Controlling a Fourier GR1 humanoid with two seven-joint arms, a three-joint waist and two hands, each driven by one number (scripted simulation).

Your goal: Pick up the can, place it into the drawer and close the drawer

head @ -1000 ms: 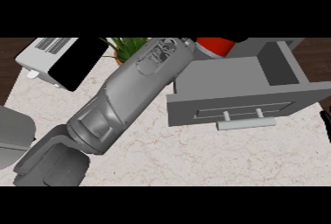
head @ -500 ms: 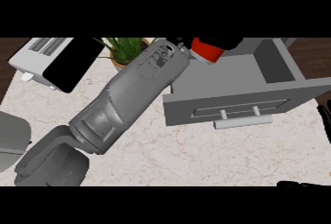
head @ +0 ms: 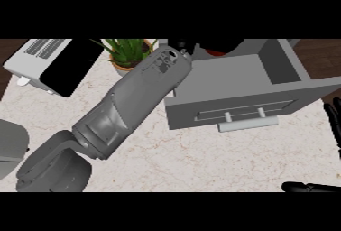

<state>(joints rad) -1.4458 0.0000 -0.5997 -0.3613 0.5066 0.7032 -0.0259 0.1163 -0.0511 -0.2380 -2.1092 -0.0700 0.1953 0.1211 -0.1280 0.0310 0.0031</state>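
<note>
My left forearm (head: 133, 103) stretches from the lower left up to the far end of the open grey drawer (head: 230, 74). At the picture's top my left hand (head: 198, 45) is curled round the red can (head: 214, 52). Only a small patch of the can shows below the fingers, over the drawer's back edge. The drawer's front panel carries a pale handle (head: 244, 123) that faces me. My right hand (head: 333, 121) rests open at the right edge, and its thumb (head: 310, 187) shows at the bottom right.
A potted green plant (head: 126, 52) stands just left of my left wrist. A white and black toaster (head: 53, 63) sits at the far left. A grey rounded object (head: 10, 149) lies at the left edge. The counter (head: 200, 158) is pale marble.
My left hand has shifted the can slightly at the drawer's far end, so less red shows. More of my right hand has come into view at the right edge.
</note>
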